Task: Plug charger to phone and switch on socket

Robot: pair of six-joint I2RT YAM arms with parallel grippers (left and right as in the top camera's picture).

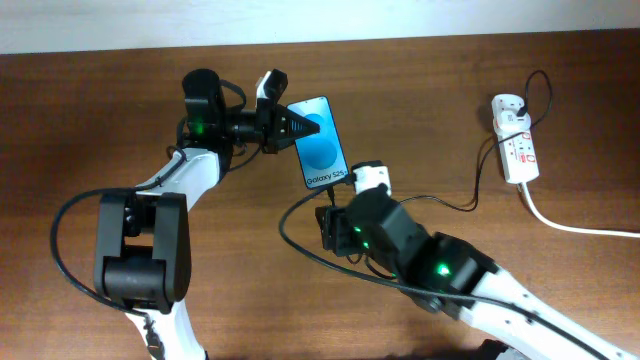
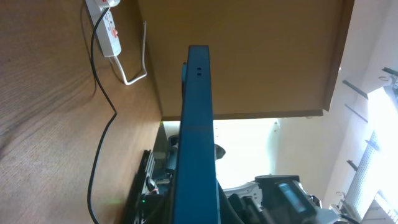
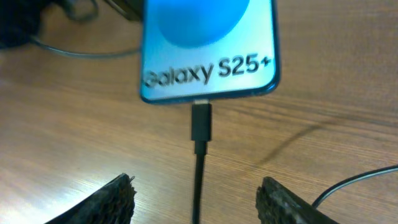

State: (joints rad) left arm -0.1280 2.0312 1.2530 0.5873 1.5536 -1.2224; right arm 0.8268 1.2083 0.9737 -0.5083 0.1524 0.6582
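Note:
The phone (image 1: 322, 143) is held up near the table's middle, light blue screen up, its white text strip towards my right arm. My left gripper (image 1: 284, 124) is shut on the phone's far end; the left wrist view shows the phone edge-on (image 2: 196, 118). The charger's connector (image 3: 201, 122) sits in the phone's (image 3: 208, 43) bottom port. Its thin black cable (image 1: 455, 205) runs right to the white adapter (image 1: 507, 106) on the socket (image 1: 521, 153). My right gripper (image 3: 198, 190) is open and empty, its fingers on either side of the cable just behind the connector.
The socket's thick white cord (image 1: 580, 226) trails off to the right edge. The socket (image 2: 109, 28) and the charger cable (image 2: 102, 127) also show in the left wrist view. The robots' black cables loop in the air along both arms.

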